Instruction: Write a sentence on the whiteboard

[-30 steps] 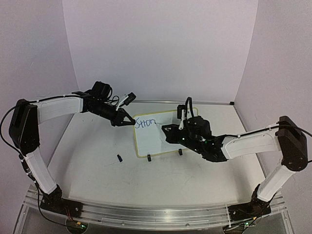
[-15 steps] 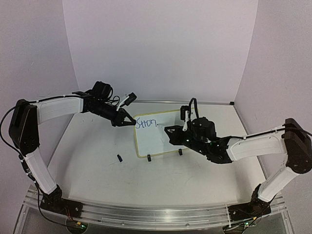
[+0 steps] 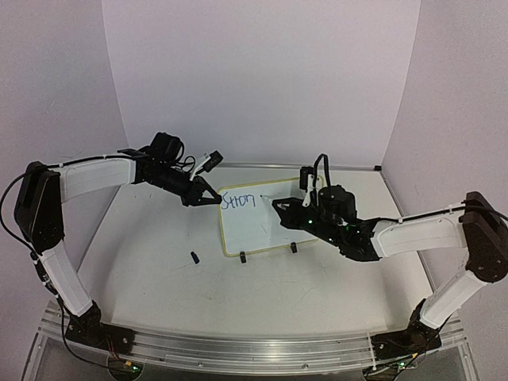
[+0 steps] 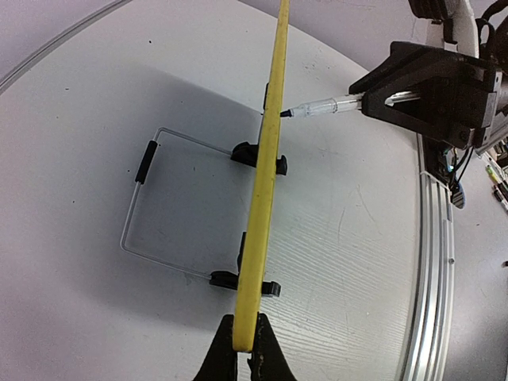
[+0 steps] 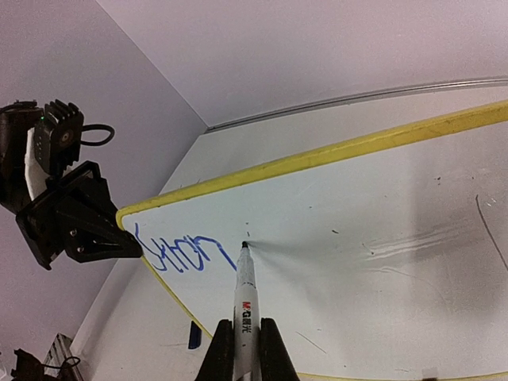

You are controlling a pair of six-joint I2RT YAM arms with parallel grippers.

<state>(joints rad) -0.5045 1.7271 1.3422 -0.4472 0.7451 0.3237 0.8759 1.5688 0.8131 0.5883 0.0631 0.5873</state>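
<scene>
One blue word (image 5: 178, 254), reading something like "Shon", sits high at the left of the whiteboard (image 3: 254, 234), so I judge the sentence barely begun. The board stands near upright at the middle of the desk (image 3: 151, 238) on two black clip feet (image 4: 255, 152), with a wire prop (image 4: 135, 208) behind it. That is a light footing for pen pressure.

The marker (image 5: 244, 298) has its tip on the white face just right of the last letter, where the next stroke would start. My right gripper (image 5: 244, 353) is pressed together on the marker's barrel, well back from the tip, leaving the tip in my view.

My left gripper (image 4: 240, 349) pinches the yellow frame at the board's left edge, bracing it against the push of writing. A small dark piece, likely the marker's cap (image 3: 194, 257), lies on the desk near the board's left foot.
</scene>
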